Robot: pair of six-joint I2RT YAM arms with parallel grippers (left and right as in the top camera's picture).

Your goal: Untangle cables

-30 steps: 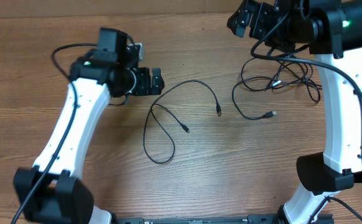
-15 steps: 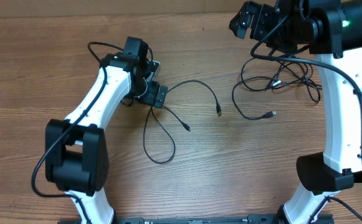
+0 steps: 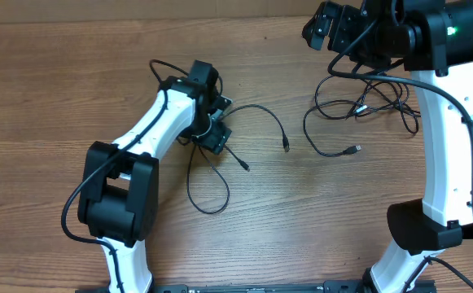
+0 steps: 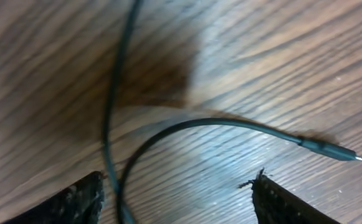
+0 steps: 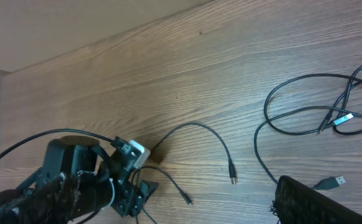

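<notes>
Where the left gripper hangs low over the brown wooden table, it hides part of the loose thin black cable with small plugs from above. Its blurred wrist camera shows only two dark fingertips cut off at the bottom edge. They are set well apart, and the cable loops between them ungripped. The tangled bundle of thin black cords lies far right, partly behind the right arm. The right gripper, beyond it, is spread wide and empty.

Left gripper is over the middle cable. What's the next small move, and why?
Probably close the left gripper on the cable: its fingers stand apart with the cable running between them, and nothing is gripped yet.
</notes>
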